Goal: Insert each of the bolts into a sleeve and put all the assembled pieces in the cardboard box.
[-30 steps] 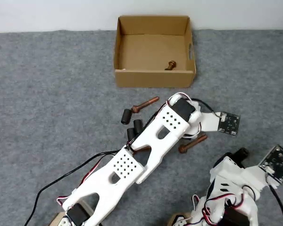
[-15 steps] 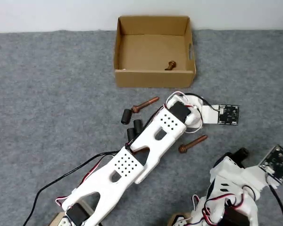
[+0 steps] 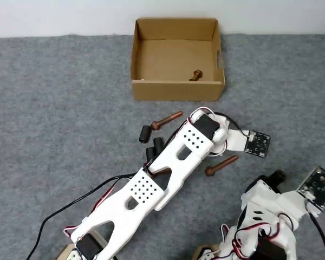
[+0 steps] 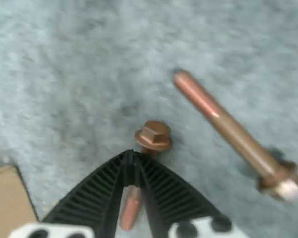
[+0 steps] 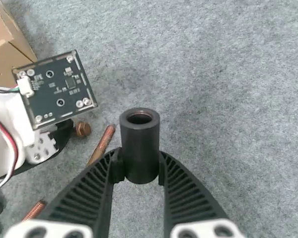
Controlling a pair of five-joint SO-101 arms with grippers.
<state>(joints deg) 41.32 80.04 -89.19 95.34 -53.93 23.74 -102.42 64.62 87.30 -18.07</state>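
While left tool (image 4: 134,157) sits shut and empty over bolt (image 4: 153,136), second bolt (image 4: 228,130) lies beside.

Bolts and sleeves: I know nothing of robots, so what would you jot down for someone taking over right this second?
Left tool: shut on nothing, just over a bolt on the carpet.
Right tool: shut on an upright sleeve.
On the carpet: a loose bolt near the cardboard box, a second loose bolt beside the long arm, a third under that arm, and three spare sleeves.
Done: one piece lies in the box, too small to tell if it is sleeved.
Left: grip the bolt under the left tool, join it and the held sleeve, box them, then do the other three bolts.
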